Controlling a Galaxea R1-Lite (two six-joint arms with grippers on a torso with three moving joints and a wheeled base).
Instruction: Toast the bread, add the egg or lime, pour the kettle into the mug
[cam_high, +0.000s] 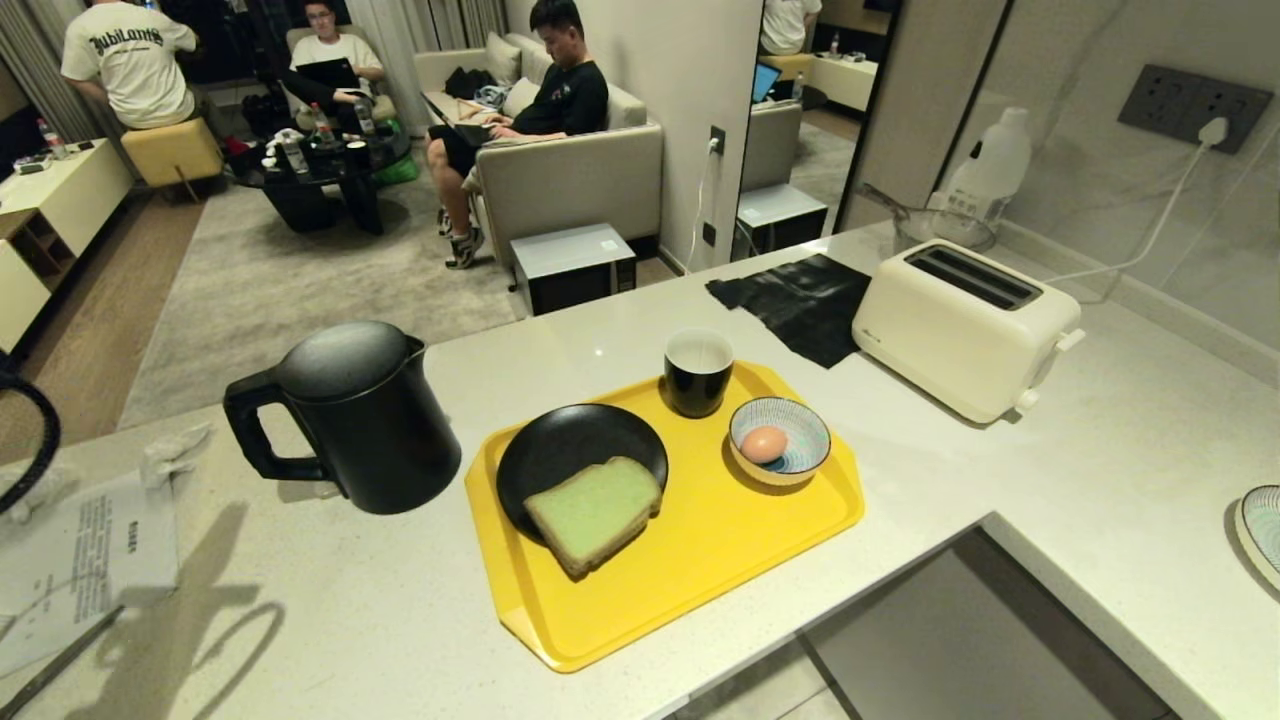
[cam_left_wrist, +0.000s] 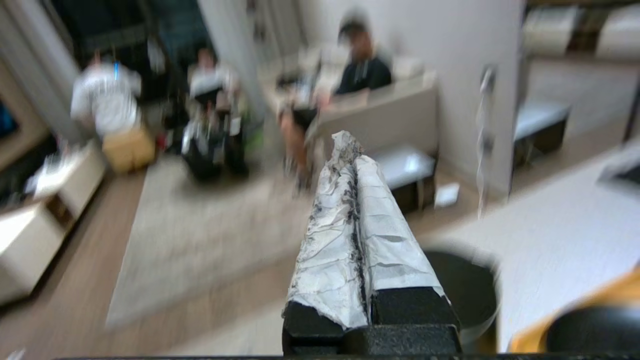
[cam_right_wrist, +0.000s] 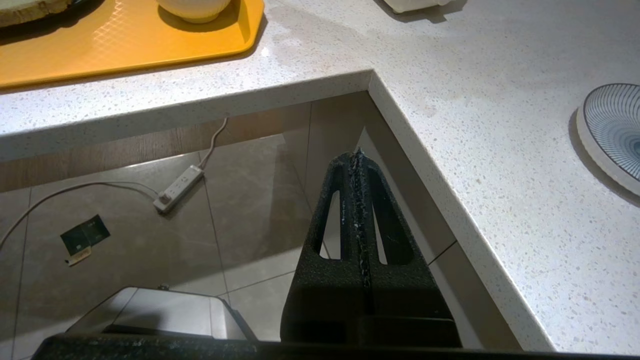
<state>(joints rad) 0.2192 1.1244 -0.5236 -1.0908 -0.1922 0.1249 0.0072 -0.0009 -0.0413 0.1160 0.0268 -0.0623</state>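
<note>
Left end effector (cam_left_wrist: 356, 165): fingers pressed together, empty, held in the air above the kettle.
Right end effector (cam_right_wrist: 358, 157): fingers together, empty, parked below the bench (cam_high: 1100, 440) edge.
Bread (cam_high: 594, 512): on the black plate (cam_high: 560, 450), overhanging onto the yellow tray (cam_high: 700, 560).
Egg (cam_high: 764, 443): in the striped bowl (cam_high: 800, 425).
Mug (cam_high: 698, 372): at the tray's far edge.
Kettle (cam_high: 360, 420): left of the tray.
Toaster (cam_high: 965, 325): right, empty slots.

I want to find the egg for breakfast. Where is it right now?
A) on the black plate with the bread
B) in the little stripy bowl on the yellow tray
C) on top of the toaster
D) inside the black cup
B: the egg sits inside the stripy bowl on the yellow tray, beside the black plate that holds the bread.
</note>
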